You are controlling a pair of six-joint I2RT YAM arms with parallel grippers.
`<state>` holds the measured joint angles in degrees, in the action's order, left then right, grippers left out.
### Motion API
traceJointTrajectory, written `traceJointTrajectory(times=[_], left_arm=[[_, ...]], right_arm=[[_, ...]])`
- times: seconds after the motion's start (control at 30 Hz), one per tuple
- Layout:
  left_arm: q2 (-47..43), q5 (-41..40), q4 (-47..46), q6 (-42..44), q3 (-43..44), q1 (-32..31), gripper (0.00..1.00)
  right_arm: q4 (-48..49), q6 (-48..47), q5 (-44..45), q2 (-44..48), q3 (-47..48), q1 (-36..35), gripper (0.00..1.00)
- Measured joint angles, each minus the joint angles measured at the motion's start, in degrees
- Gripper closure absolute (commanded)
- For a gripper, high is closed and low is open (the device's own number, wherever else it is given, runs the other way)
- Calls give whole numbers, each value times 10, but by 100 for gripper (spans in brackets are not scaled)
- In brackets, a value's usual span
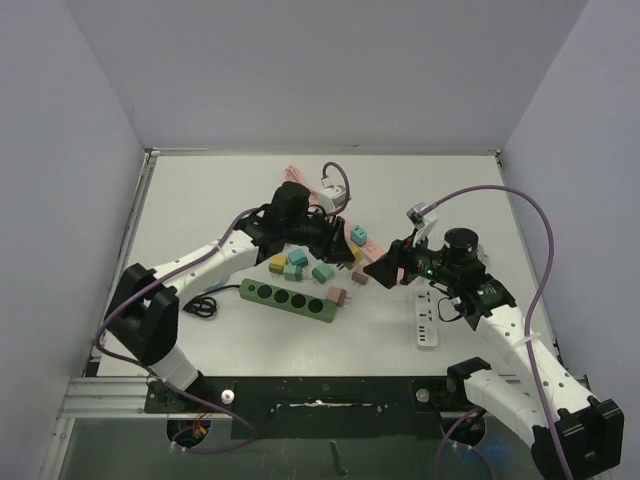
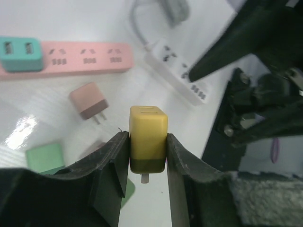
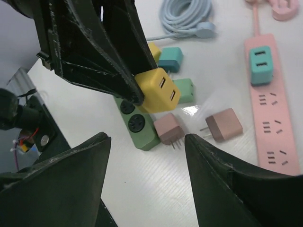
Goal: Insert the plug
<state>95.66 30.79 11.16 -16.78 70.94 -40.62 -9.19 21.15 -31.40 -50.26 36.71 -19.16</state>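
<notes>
Plug (image 2: pixel 148 135), a smooth yellow rounded block with a metal prong beneath, sits pinched at centre frame by the matte black left gripper (image 2: pixel 147 144), while the right gripper (image 3: pixel 147 139) gapes wide, holding nothing.

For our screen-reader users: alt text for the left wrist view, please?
The left gripper clamps a yellow plug above a white table. Behind lie a pink power strip, a loose pink plug and a white power strip.

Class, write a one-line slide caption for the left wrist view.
Left gripper grips a yellow plug; a pink strip and a white strip lie beyond.
</notes>
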Motion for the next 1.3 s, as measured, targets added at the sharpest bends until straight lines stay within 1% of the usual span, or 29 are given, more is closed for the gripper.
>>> traceJointTrajectory(times=[0.1, 0.27, 0.4, 0.43, 0.47, 0.6, 0.67, 0.73, 0.8, 0.93, 0.97, 1.03, 1.23, 1.3], left_arm=[[-52, 80, -25, 13, -21, 0, 84], [-104, 176, -65, 16, -52, -3, 84], [-129, 232, -115, 3, -75, -3, 84], [-133, 245, -126, -1, -80, -3, 84], [-137, 256, -140, -5, -86, -3, 84], [-144, 281, -169, -14, -97, -2, 84], [-147, 288, -176, -18, -100, -2, 84], [-154, 300, -176, -23, -106, -2, 84], [-160, 305, -177, -25, -109, -2, 84], [-164, 312, -179, -26, -110, -3, 84], [-164, 312, -179, -26, -110, -2, 84], [-164, 311, -179, -26, -111, -1, 84], [-164, 310, -179, -34, -117, 6, 81], [-164, 310, -181, -37, -122, 6, 81]], right_arm=[[0, -25, -57, 2, 18, 0, 32], [2, -50, -134, 3, 44, -3, 36], [1, -65, -182, -5, 59, -17, 42], [1, -70, -192, -9, 64, -21, 46], [0, -73, -205, -15, 70, -24, 47], [7, -78, -270, -35, 81, -35, 51], [6, -85, -294, -39, 81, -45, 57], [4, -97, -301, -40, 81, -54, 67], [-3, -106, -308, -40, 83, -57, 73], [-12, -122, -316, -44, 92, -62, 73], [-12, -123, -316, -47, 93, -62, 72], [-16, -128, -318, -57, 98, -62, 67], [-20, -132, -332, -85, 109, -62, 67], [-20, -132, -338, -92, 109, -62, 64]])
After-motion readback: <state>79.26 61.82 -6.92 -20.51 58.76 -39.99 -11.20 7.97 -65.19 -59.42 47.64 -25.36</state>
